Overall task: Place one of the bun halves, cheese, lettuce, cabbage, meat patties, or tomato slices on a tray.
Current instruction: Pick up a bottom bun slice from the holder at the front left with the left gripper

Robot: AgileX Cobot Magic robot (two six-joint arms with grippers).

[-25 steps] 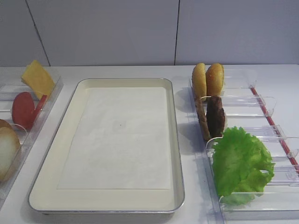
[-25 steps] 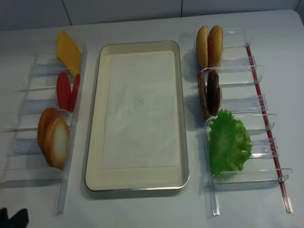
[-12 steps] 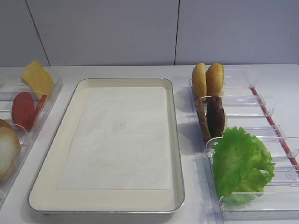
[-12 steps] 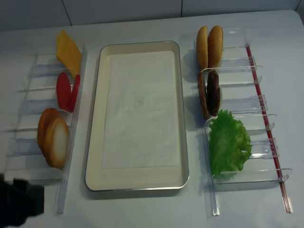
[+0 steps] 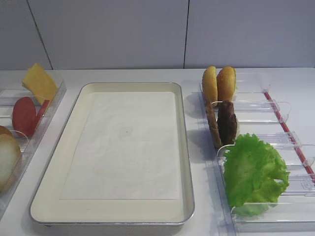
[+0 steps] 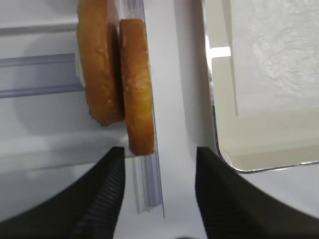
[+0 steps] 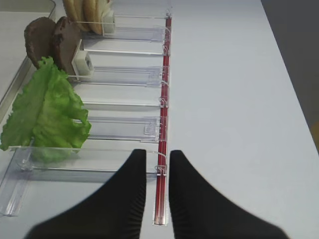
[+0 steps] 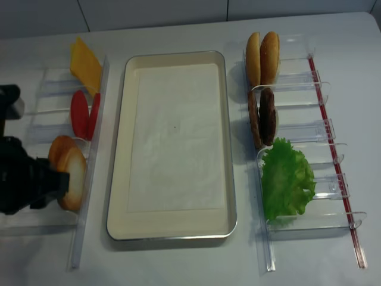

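Observation:
The cream tray with its paper liner lies in the middle, with nothing on it. In the left rack stand the yellow cheese, red tomato slices and two bun halves. The right rack holds two small orange buns, meat patties and lettuce. My left gripper is open just short of the bun halves, its fingers either side of the nearer one's edge and not touching. My right gripper hovers by the lettuce, with a narrow gap between its fingers and nothing in it. No cabbage shows.
Both clear plastic racks have upright dividers, and a red strip runs along the right one. The left arm covers the near end of the left rack. The tray's corner lies just right of the left fingers.
The left arm has come in from the bottom left corner of the overhead view and moved up to the bun halves. Nothing on the racks or tray has moved.

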